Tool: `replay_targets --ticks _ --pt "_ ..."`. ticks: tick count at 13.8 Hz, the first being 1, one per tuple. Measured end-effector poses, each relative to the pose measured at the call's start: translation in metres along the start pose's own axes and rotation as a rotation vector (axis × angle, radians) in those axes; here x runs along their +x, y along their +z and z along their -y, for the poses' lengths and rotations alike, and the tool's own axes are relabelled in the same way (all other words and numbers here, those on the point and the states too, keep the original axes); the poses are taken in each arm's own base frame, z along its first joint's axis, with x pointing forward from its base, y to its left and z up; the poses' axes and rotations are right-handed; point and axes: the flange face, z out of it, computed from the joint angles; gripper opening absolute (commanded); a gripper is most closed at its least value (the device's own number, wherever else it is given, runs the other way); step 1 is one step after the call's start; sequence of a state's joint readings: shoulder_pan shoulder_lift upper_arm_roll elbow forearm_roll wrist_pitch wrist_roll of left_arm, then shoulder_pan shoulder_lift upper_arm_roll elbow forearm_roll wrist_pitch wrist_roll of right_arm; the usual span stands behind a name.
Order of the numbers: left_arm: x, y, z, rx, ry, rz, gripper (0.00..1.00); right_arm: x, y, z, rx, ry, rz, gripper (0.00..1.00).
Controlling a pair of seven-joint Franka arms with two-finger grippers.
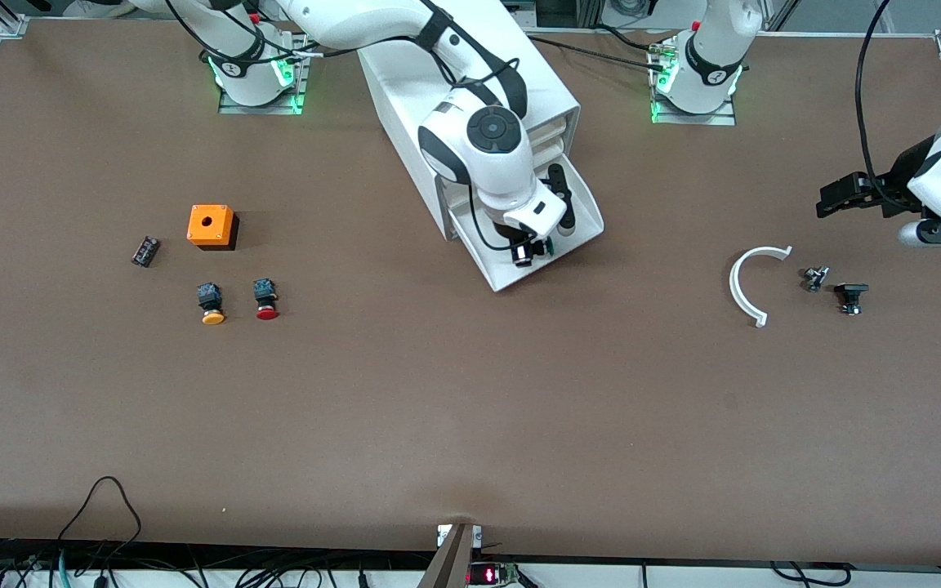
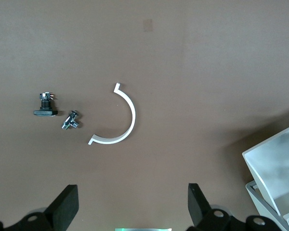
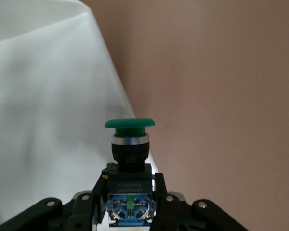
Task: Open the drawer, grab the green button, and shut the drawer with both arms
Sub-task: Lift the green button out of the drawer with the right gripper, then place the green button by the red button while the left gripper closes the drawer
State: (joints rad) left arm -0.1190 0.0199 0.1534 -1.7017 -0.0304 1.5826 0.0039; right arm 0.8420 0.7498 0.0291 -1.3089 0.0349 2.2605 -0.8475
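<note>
The bottom drawer (image 1: 587, 219) of the white cabinet (image 1: 405, 98) stands pulled open. My right gripper (image 1: 529, 250) is over the open drawer, near its slanted front, and is shut on the green-capped button (image 1: 549, 247). In the right wrist view the button (image 3: 129, 144) sits between the fingers (image 3: 162, 195), which clamp its black-and-blue body, green cap pointing away, above the drawer's white floor (image 3: 38, 120). My left gripper (image 1: 834, 200) waits open and empty above the table at the left arm's end; in the left wrist view its fingers (image 2: 65, 204) stand wide apart.
A white curved piece (image 1: 752, 286), a small metal part (image 1: 814, 278) and a black part (image 1: 850, 296) lie near the left gripper. An orange box (image 1: 211, 224), a yellow-orange-capped button (image 1: 211, 304), a red-capped button (image 1: 266, 300) and a small black piece (image 1: 145, 251) lie toward the right arm's end.
</note>
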Motion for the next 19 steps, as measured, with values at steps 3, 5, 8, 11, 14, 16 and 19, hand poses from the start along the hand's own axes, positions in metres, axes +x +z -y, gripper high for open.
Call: replay_targets --ticks 3,5,8,11,14,16,19 --pt "0.007 0.003 -0.002 0.004 0.001 0.004 1.00 -0.051 -0.061 -0.053 -0.037 0.114 -0.035 0.37" --pt "0.011 0.004 -0.006 0.006 0.009 0.004 1.00 -0.089 -0.093 -0.084 -0.069 0.184 -0.047 0.37" --pt "0.015 -0.001 -0.012 0.009 0.019 -0.007 1.00 -0.161 -0.106 -0.115 -0.066 0.381 -0.032 0.37" --pt "0.020 -0.006 -0.026 0.012 0.041 -0.021 1.00 -0.223 -0.089 -0.117 -0.021 0.648 0.015 0.37" --pt "0.039 0.019 -0.060 0.017 0.060 -0.031 1.00 -0.270 -0.077 -0.107 0.015 0.850 0.064 0.37" --pt "0.058 0.062 -0.101 0.020 0.027 -0.043 1.00 -0.293 -0.067 -0.095 0.039 0.975 0.102 0.37" --pt "0.072 0.145 -0.175 0.010 -0.080 -0.050 1.00 -0.333 -0.037 -0.073 0.073 1.204 0.192 0.37"
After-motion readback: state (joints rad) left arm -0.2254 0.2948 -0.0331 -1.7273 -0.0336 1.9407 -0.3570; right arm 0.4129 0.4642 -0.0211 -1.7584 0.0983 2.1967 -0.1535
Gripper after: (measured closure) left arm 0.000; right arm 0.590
